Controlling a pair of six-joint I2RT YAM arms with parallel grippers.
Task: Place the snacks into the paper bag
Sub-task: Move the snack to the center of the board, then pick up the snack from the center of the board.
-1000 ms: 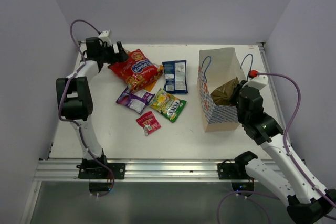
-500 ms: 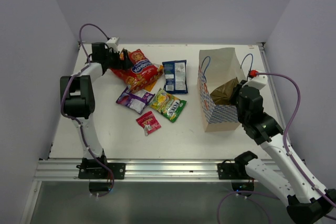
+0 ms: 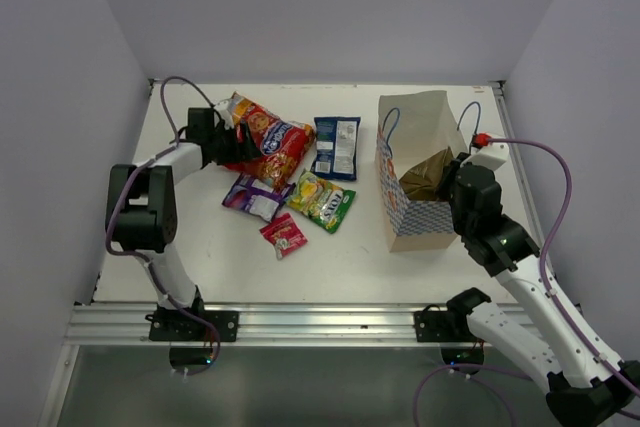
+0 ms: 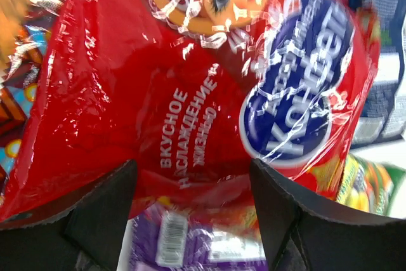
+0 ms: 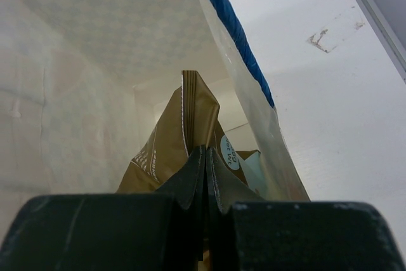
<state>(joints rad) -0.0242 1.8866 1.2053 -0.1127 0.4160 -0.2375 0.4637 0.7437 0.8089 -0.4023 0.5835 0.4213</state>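
Toward the worktop's far-left corner, the left gripper (image 4: 192,172), jaws apart astride the red snack packet (image 4: 190,80), could pinch only slippery foil (or snag the purple packet (image 4: 190,245) beneath) and drop it, while the right gripper (image 5: 204,157) sits closed.

Soft, even overhead light fills the top view; the white surface (image 3: 220,257) is bright, shadows faint. In the left wrist view white glare streaks the crinkled red packet (image 4: 158,106), its far edge blurred. The paper bag (image 5: 76,74) interior is dimmer, the right pincer (image 5: 204,169) nearly black
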